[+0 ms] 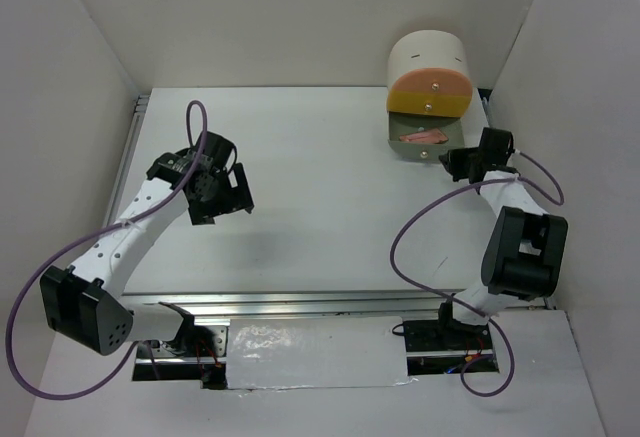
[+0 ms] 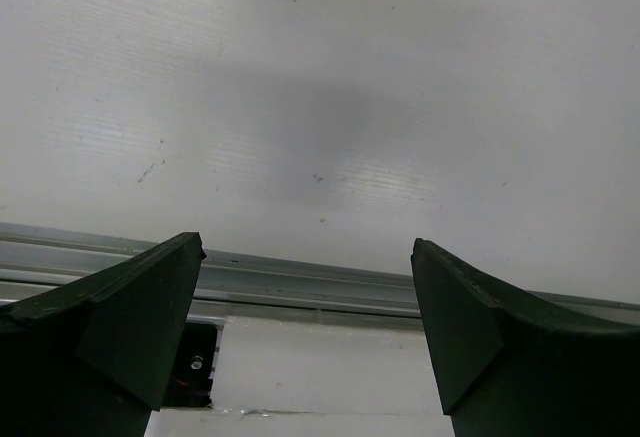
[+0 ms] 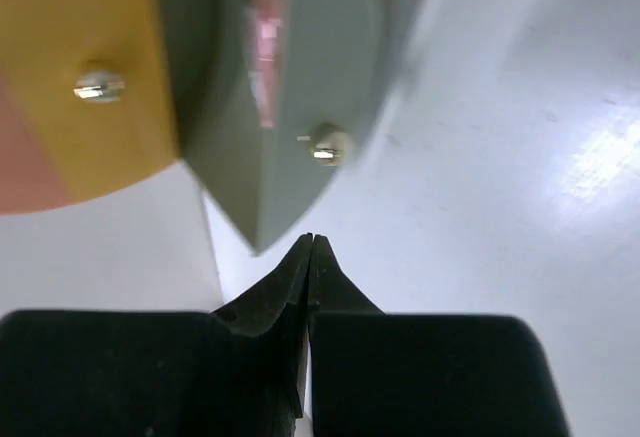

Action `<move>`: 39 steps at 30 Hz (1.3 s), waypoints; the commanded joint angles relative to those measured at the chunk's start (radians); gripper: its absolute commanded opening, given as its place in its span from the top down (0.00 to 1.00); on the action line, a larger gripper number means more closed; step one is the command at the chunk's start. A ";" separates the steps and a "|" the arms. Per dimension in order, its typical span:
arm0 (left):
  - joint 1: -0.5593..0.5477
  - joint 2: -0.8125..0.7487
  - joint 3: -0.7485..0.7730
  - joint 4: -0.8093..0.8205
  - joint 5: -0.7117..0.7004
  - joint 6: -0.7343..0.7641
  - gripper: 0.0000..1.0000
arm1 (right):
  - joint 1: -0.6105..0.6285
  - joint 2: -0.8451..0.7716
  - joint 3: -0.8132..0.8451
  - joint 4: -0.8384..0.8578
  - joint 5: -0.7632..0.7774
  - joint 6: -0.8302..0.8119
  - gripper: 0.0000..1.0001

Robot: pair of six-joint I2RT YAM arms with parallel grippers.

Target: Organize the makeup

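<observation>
A flat pink palette (image 1: 423, 138) lies inside the open grey-green bottom drawer (image 1: 400, 144) of the round drawer unit; a strip of it also shows in the right wrist view (image 3: 265, 27). No other makeup is in view. My right gripper (image 1: 449, 165) is shut and empty, its tips (image 3: 312, 240) just below the drawer front's small knob (image 3: 326, 147) and apart from it. My left gripper (image 1: 238, 190) is open and empty, raised over the left middle of the table, its fingers (image 2: 150, 297) wide apart over bare table.
The cream drawer unit (image 1: 430, 57) stands at the back right, with shut peach (image 1: 432, 85) and yellow (image 1: 420, 104) drawer fronts above the open one. White walls close in the table on three sides. A metal rail (image 2: 300, 282) runs along the near edge.
</observation>
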 commanded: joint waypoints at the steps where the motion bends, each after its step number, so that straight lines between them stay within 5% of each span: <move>1: 0.004 -0.040 -0.016 0.013 0.005 0.002 0.01 | 0.000 0.030 -0.053 0.130 -0.053 0.030 1.00; 9: 0.005 -0.034 -0.040 0.033 0.020 -0.009 0.01 | 0.000 0.195 -0.039 0.392 -0.159 0.038 1.00; 39: 0.004 0.030 -0.005 0.000 -0.014 -0.046 0.01 | -0.053 0.574 0.401 0.234 -0.179 0.071 1.00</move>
